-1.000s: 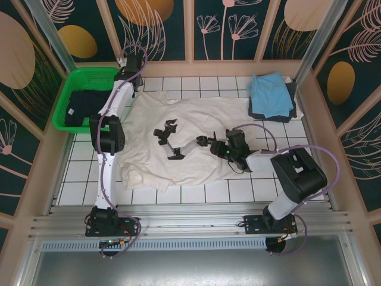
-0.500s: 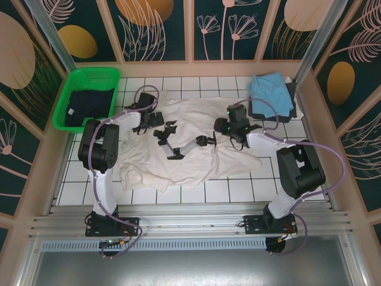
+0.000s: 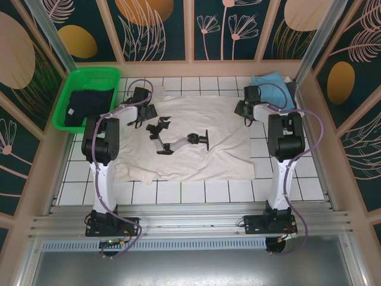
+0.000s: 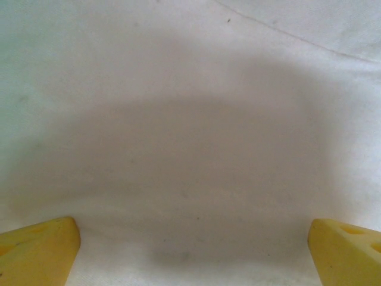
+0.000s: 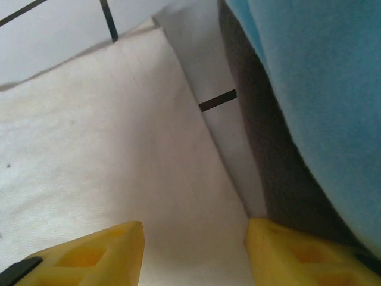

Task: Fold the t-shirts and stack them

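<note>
A large cream-white t-shirt (image 3: 196, 113) with a black print lies spread flat on the tiled table. My left gripper (image 3: 141, 113) hovers low over its far left part, jaws wide open, with bare cream cloth (image 4: 190, 119) between the fingertips (image 4: 36, 250). My right gripper (image 3: 243, 111) is at the shirt's far right edge (image 5: 89, 149), open, with nothing between its fingers. Just right of it a light blue t-shirt (image 3: 271, 83) lies folded on a dark grey one (image 5: 262, 137). A dark navy t-shirt (image 3: 86, 104) lies in the basket.
The green mesh basket (image 3: 89, 74) stands at the back left corner. The folded stack sits at the back right, close against the wall post (image 3: 309, 53). White tiles (image 3: 286, 179) show in front of and right of the cream shirt.
My right arm has swung outward toward the cream shirt's far right corner, and my left arm has come toward the front. The shirt now lies flatter and wider. My left gripper has opened wide.
</note>
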